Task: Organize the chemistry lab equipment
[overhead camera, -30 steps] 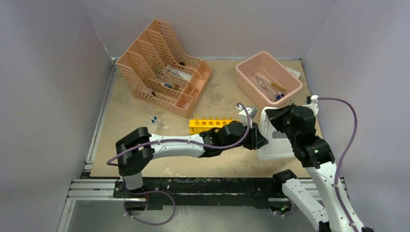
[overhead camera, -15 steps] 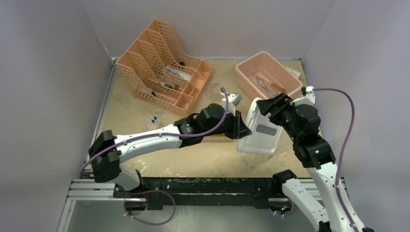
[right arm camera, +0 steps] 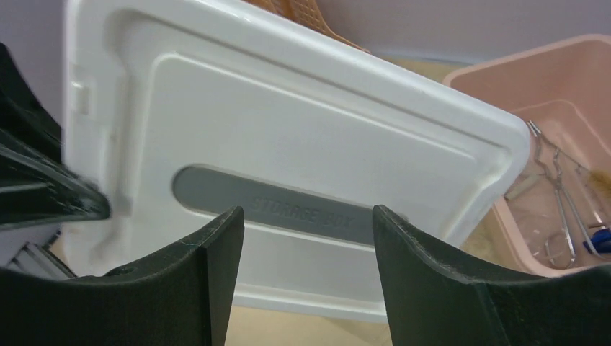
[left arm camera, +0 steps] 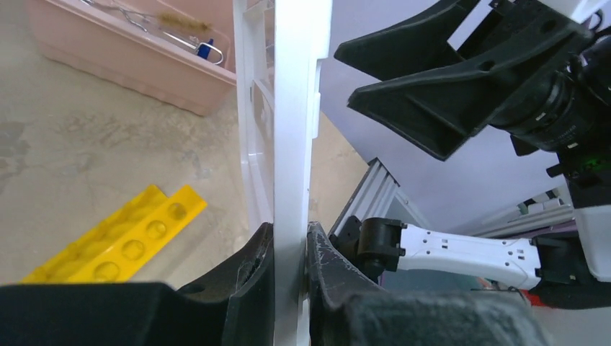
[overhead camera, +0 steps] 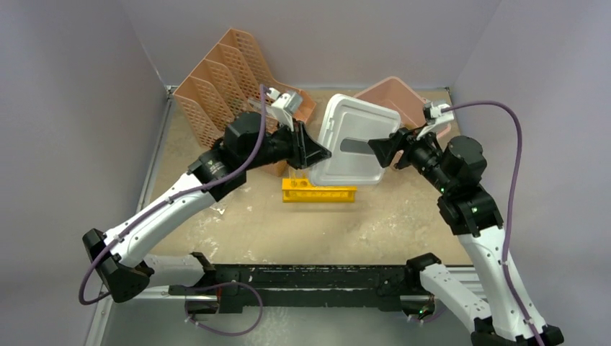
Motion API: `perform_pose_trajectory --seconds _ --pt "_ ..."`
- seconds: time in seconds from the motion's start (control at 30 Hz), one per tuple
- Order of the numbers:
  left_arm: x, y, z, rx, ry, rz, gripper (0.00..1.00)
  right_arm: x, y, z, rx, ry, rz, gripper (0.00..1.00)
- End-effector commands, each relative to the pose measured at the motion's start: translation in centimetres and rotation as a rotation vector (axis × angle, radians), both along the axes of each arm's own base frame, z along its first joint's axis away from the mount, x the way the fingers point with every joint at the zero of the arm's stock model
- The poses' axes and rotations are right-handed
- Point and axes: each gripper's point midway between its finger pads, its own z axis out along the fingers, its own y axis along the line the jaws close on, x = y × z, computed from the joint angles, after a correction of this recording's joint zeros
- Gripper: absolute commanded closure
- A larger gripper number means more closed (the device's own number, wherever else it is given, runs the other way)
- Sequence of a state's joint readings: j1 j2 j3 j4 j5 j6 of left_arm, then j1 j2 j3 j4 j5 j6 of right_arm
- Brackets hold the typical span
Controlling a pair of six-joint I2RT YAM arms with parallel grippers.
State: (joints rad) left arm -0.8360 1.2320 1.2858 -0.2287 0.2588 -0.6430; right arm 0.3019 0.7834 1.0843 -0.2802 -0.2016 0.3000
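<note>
A white lid (overhead camera: 353, 140) with a grey label hangs tilted in mid-air over the table's back middle. My left gripper (overhead camera: 317, 153) is shut on the lid's left edge (left arm camera: 294, 108), one finger on each face (left arm camera: 290, 241). My right gripper (overhead camera: 382, 150) is open at the lid's right side, facing its top (right arm camera: 288, 144) with nothing between the fingers (right arm camera: 306, 216). The yellow test-tube rack (overhead camera: 319, 192) lies flat on the table below the lid. Silvery metal tongs (right arm camera: 565, 209) and a small blue piece (left arm camera: 205, 50) lie in the pink tub (overhead camera: 403, 97).
The peach mesh organizer (overhead camera: 223, 86) stands at the back left, right behind my left wrist. The pink tub (right arm camera: 569, 94) sits open at the back right, partly behind the lid. Pale grey walls close in the left, back and right sides.
The lid rose from over the table's middle right to mid-air near the back. My right gripper opened and let go of it. My left arm stretched up and back, still gripping the lid.
</note>
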Motion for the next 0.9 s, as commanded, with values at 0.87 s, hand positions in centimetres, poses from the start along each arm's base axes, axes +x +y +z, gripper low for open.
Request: perform_pose_trajectory --seconds 0.87 --pt "7.1 6.8 8.2 0.171 -0.458 -0.276 1.0 10.4 3.6 6.1 -0.384 -0.243 0.607 0.17"
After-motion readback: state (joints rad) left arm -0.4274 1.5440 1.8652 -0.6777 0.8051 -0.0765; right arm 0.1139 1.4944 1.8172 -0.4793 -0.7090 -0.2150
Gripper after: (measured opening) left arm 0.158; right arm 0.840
